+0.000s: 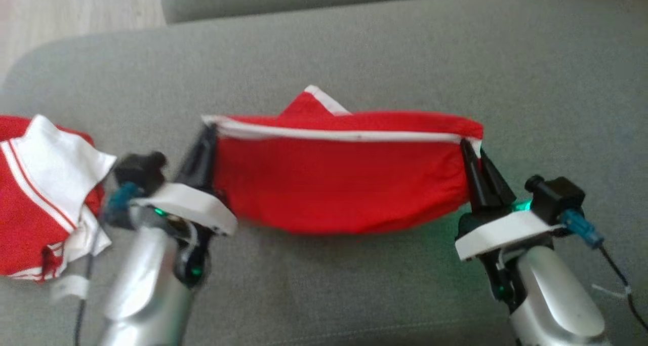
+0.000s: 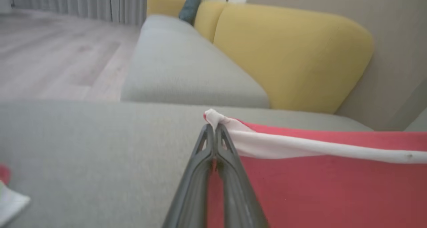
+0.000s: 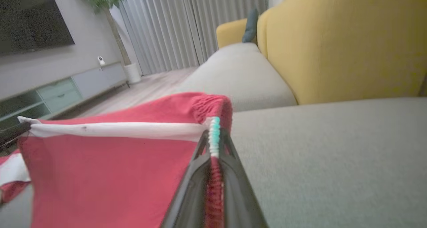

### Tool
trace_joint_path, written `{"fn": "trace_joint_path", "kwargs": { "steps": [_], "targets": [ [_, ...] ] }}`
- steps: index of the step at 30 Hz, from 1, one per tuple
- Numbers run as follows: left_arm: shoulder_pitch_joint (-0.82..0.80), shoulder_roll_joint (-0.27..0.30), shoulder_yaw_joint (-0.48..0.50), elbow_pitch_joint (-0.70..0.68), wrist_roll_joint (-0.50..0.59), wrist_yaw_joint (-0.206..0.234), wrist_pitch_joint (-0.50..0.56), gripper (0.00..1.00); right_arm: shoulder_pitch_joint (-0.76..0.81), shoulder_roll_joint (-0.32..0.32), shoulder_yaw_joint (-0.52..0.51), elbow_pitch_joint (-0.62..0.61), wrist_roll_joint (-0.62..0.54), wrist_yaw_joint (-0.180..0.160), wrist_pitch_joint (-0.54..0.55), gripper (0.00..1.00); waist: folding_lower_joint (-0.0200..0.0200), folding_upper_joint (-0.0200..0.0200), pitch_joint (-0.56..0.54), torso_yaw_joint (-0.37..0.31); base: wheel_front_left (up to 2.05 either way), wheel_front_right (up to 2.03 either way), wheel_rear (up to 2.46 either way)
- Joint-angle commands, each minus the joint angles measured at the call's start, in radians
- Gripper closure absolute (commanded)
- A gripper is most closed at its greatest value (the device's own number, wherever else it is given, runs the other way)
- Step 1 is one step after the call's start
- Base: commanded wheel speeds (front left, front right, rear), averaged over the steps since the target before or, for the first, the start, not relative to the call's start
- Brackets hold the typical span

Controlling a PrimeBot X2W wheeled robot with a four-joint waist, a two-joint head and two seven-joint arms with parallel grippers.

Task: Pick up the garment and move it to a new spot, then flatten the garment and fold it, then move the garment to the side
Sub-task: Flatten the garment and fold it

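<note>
The bright red mesh jersey with white trim (image 1: 344,184) is stretched between both grippers over the middle of the grey fabric sofa seat (image 1: 385,47), apparently lifted, its lower edge sagging. The left gripper (image 1: 208,133) is clamped on one white-trimmed corner and the right gripper (image 1: 473,151) is pinched on the other. A crumpled red-and-white cloth (image 1: 40,194) lies at the seat's left edge. This looks like the pick-up-and-move step. Next, both arms should carry the jersey taut to a free spot and lay it flat.

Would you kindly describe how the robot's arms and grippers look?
Silvery forearms, white wrist plates, green lights, black camera blocks with teal plugs and thin black cables. The left gripper and right gripper have long, dark, tapering fingers.
</note>
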Motion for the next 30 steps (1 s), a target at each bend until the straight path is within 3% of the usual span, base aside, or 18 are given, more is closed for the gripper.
{"fn": "trace_joint_path", "kwargs": {
  "steps": [1,8,15,18,20,23,26,30],
  "targets": [
    [-0.039,0.047,0.080,-0.094,0.031,0.000,-0.005,1.00,-0.062,-0.005,0.026,-0.067,0.024,0.007,-0.011,1.00,0.0000,0.0000,-0.066,0.004,0.00,0.00,0.00],
    [-0.179,0.137,0.072,-0.152,0.106,-0.014,-0.001,1.00,-0.178,-0.082,0.063,-0.162,0.080,0.007,-0.009,1.00,0.0000,0.0000,-0.076,0.025,0.00,0.00,0.00],
    [-0.499,0.206,0.039,-0.116,0.181,-0.010,0.074,1.00,-0.504,-0.174,0.133,-0.123,0.095,0.007,0.052,1.00,0.0000,0.0000,0.068,0.045,0.00,0.00,0.00],
    [-0.637,0.206,0.042,-0.079,0.208,0.021,0.061,1.00,-0.685,-0.177,0.145,-0.033,0.087,0.007,0.050,1.00,0.0000,0.0000,0.142,0.053,0.00,0.00,0.00],
    [-0.764,0.194,0.052,-0.049,0.234,0.070,0.019,1.00,-0.869,-0.169,0.127,0.083,0.036,0.007,0.016,1.00,0.0000,0.0000,0.203,0.065,0.00,0.00,0.00],
    [-0.843,0.160,0.075,-0.042,0.226,0.108,-0.002,1.00,-0.999,-0.142,0.055,0.177,-0.006,0.007,-0.007,1.00,0.0000,0.0000,0.246,0.083,0.00,0.00,0.00],
    [-0.845,0.132,0.089,-0.103,0.223,0.118,-0.005,1.00,-1.039,-0.119,0.001,0.175,-0.051,0.007,-0.010,1.00,0.0000,0.0000,0.277,0.097,0.00,0.00,0.00],
    [-0.687,0.082,0.079,-0.163,0.221,0.103,-0.005,1.00,-0.907,-0.103,0.007,0.169,-0.069,0.007,-0.011,1.00,0.0000,0.0000,0.274,0.111,0.00,0.00,0.00]
  ]
}}
